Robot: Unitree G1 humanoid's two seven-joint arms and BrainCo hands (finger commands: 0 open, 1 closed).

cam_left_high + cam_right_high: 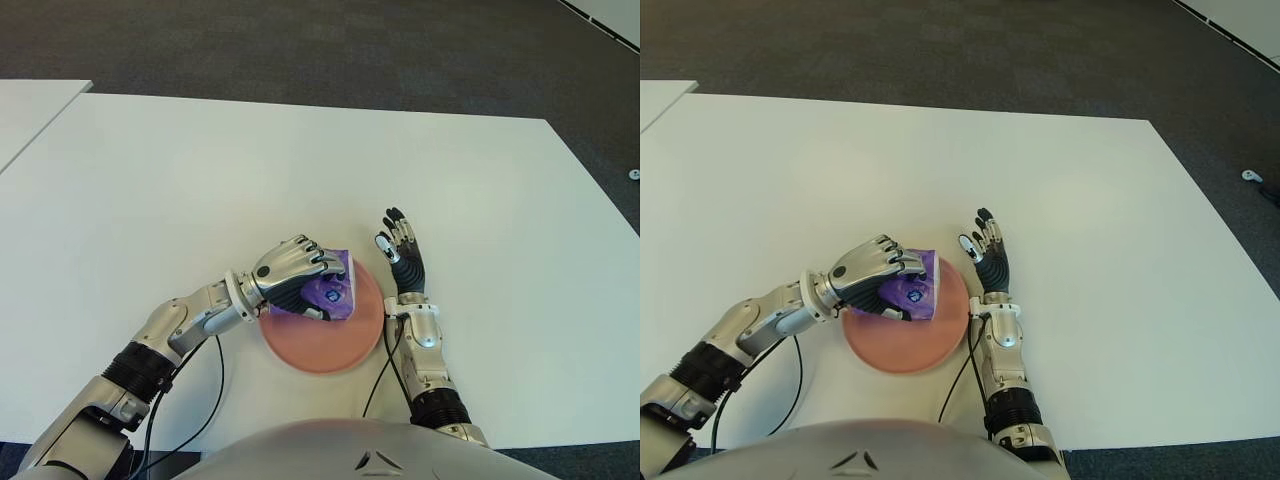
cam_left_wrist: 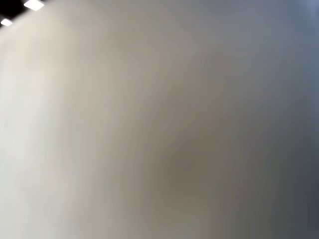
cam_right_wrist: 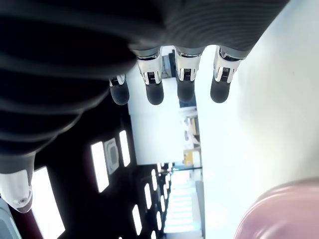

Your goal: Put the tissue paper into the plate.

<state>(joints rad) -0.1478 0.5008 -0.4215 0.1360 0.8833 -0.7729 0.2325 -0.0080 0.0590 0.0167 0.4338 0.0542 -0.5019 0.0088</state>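
1. So here's what we've got: the left robot hand [image 1: 292, 270] has its fingers curled around the purple tissue paper pack [image 1: 331, 293], and the pack sits right under the palm, over the pink plate [image 1: 325, 350]. The pack isn't off to any side of the hand; it's inside the grip already.

2. The relation that matters for us is pack versus plate. The pack hangs over the plate's far-left part, close to the rim, not over the middle. We can't tell if its lower corner already touches the plate or hovers just above it.

3. The pack's long axis looks tilted, running roughly from the rim in toward the plate's centre, so we'd guess it drops inside the rim when let go, but it's a close call on that side.

4. The plate sits near the worktop [image 1: 300, 170] edge closest to the robot, about mid-width.

5. The right robot hand [image 1: 402, 250] shows just beside the plate's right rim, fingers spread, holding nothing. It's near too, but the left one has the job.

6. View differences: both eye views show the grasp fine. The left wrist view is just a blurry grey wash, no help at all. The right wrist view confirms straight, empty fingertips [image 3: 185, 89] and catches a slice of the pink plate rim.
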